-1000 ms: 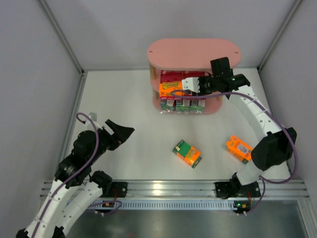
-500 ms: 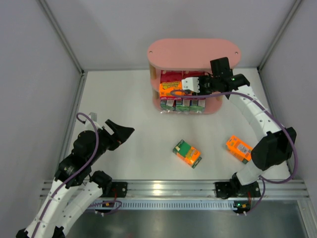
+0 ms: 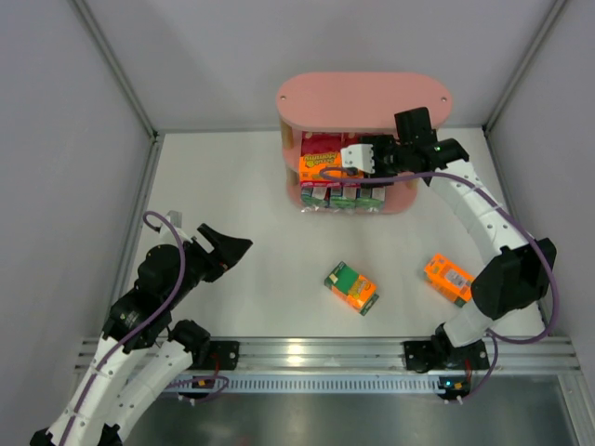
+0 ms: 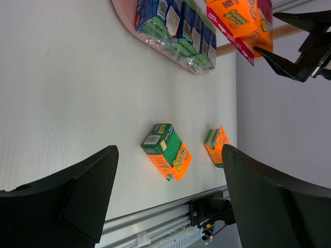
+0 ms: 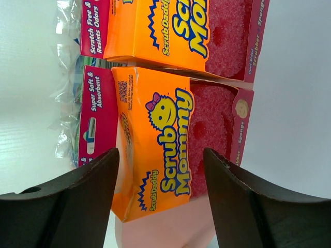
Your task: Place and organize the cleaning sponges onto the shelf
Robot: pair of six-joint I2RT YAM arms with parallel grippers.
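White bench carries the pink shelf. The right hand sits at its middle tier, fingers spread wide, gripping nothing. The Scrub Mommy pack lies on the board just ahead of them. This looks like the release step. Next comes a straight retreat, then a reach for the orange pack or the green-and-orange pack, both well apart from the shelf. The left hand hangs open and empty.
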